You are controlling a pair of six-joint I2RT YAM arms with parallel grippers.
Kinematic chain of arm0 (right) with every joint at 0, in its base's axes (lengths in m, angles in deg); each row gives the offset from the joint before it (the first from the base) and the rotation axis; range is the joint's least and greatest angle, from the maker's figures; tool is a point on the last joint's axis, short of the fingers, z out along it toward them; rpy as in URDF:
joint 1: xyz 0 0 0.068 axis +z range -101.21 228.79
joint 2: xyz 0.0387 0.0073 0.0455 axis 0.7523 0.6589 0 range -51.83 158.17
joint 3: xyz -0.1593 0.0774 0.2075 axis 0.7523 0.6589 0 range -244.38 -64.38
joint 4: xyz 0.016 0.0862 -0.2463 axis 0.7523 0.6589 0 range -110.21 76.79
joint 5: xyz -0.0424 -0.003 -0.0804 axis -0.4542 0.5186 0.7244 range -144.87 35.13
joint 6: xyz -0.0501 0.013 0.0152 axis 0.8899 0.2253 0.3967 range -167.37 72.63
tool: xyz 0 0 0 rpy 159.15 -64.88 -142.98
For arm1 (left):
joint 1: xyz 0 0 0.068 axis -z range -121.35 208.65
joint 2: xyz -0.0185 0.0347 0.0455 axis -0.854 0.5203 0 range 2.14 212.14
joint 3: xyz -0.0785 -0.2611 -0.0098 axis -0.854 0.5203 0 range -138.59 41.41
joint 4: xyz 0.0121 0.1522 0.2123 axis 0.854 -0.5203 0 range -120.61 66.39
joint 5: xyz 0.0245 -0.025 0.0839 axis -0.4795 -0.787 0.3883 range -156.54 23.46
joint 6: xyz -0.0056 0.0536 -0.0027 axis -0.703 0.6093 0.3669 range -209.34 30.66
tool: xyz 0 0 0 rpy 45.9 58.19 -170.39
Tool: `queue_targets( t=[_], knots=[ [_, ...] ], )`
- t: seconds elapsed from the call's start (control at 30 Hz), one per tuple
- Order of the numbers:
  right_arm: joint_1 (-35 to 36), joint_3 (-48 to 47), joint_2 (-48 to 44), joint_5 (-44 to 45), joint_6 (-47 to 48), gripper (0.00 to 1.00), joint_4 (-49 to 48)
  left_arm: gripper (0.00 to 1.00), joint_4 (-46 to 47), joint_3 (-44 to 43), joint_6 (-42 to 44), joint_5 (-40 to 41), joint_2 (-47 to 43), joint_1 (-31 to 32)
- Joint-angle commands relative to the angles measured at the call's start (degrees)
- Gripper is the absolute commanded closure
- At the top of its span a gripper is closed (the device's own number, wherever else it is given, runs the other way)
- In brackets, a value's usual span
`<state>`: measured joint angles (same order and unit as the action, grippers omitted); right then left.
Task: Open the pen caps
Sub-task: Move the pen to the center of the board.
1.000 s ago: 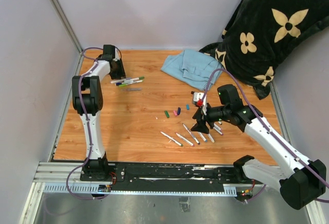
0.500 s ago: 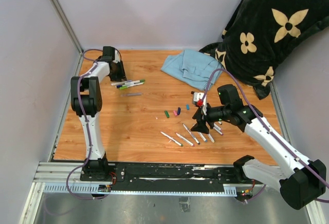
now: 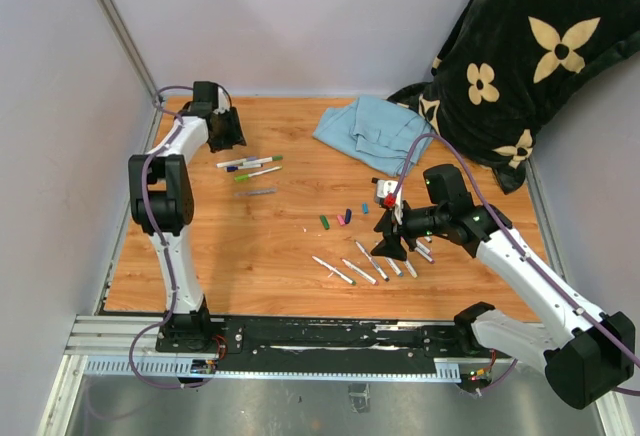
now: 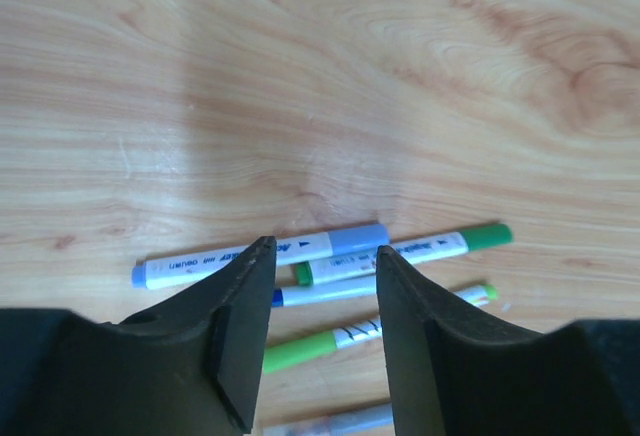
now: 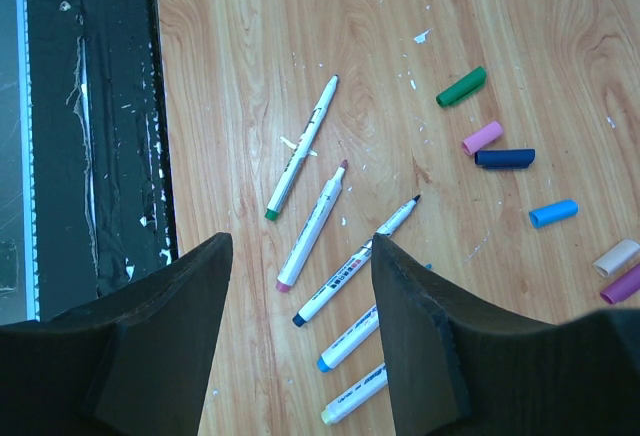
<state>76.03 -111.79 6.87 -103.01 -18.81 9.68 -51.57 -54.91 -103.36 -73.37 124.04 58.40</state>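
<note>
On the table, loose pen caps

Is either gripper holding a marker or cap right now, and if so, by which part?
Nothing is held. The left gripper hangs open above the capped markers; the right gripper hangs open above the uncapped markers.

walls: plain pale grey, on three sides, a metal strip up the back left corner | bench: orange-brown wood grain, evenly lit | back right: black blanket with cream flowers, draped over the corner | beside it: crumpled light blue cloth | near edge: black rail, grey metal sheet below
</note>
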Motion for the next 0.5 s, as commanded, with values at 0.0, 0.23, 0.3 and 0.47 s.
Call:
queue_targets(
  t=[0.0,0.23,0.3,0.47],
  knots=[
    [-1.6,-1.4,-0.8,-1.3,0.4,0.41,0.6,0.5,4.0,1.6,-1.0,-0.4,-7.4,-0.3],
    [-1.6,-1.4,-0.8,-1.3,0.4,0.41,0.6,0.49,10.5,8.5,-2.7,-1.9,-16.4,-0.3],
    [-1.6,-1.5,-0.7,-1.3,0.4,0.41,0.6,0.49,13.7,12.4,-4.3,-3.2,-21.3,-0.3],
    [-1.6,-1.5,-0.8,-1.2,0.4,0.41,0.6,0.49,25.5,28.5,-11.1,-8.9,-34.2,-0.3]
  ],
)
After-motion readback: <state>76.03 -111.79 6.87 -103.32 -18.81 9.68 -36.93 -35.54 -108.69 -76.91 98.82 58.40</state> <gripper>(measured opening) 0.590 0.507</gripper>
